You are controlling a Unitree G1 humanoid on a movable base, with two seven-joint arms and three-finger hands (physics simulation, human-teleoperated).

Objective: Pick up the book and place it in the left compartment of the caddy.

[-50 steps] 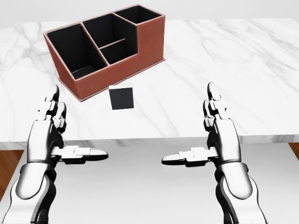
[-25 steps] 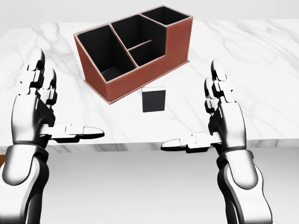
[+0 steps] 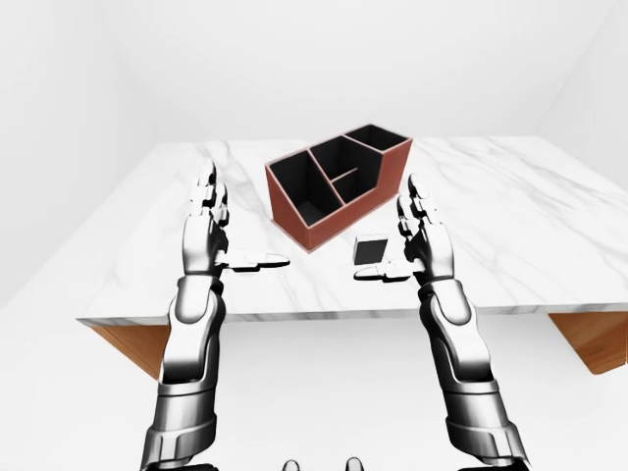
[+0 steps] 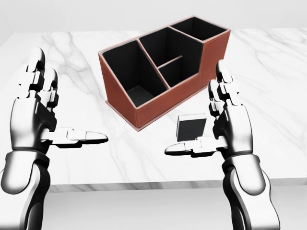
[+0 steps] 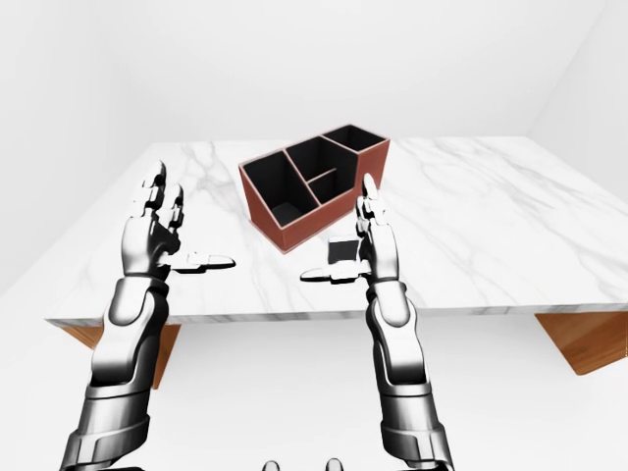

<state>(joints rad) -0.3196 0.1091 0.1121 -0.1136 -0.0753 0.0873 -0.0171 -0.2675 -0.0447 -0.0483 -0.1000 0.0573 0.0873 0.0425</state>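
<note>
The book (image 4: 192,127) is small and black with a white top edge. It stands on the white marble table (image 4: 120,163), just below the caddy in the head view. The red-brown caddy (image 4: 214,51) has black compartments and sits turned at an angle. Its left compartment (image 4: 128,76) is the largest and holds nothing. My right hand (image 4: 199,112) is open, with its fingers upright just right of the book and its thumb pointing left below it. My left hand (image 4: 67,103) is open and empty over the table, left of the caddy.
The table's near edge (image 4: 144,184) runs across the bottom of the head view. Wooden supports show under the table at the left (image 3: 132,343) and right (image 3: 589,339) of the left-eye view. Plain white walls stand behind.
The camera has moved closer and leftward, so the caddy and book shifted right, lower and grew larger in the head view. Both hands rose and now reach over the table; the right hand stands beside the book.
</note>
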